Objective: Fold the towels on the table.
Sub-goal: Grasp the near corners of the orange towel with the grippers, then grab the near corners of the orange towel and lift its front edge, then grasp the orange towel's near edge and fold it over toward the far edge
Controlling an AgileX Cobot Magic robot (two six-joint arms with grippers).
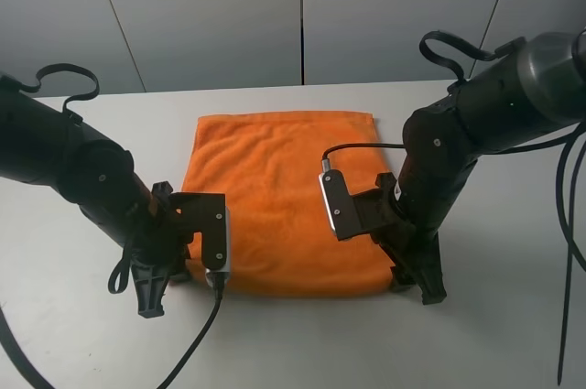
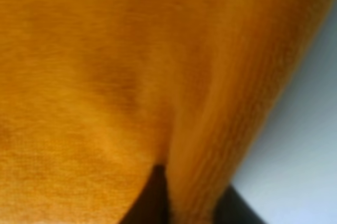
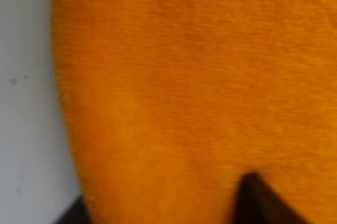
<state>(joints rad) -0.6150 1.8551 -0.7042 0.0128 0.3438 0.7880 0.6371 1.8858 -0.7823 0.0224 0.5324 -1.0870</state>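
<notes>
At near corners of towel [image 1: 279, 197], left gripper [image 1: 167, 286], right gripper [image 1: 414, 284]

The towel [image 1: 279, 197] lies spread on the tabletop [image 1: 494, 316], with the left pincer [image 1: 169, 279] at the towel's near left corner, the right pincer [image 1: 412, 281] at the towel's near right corner, and tabletop showing on every side of the towel.
</notes>
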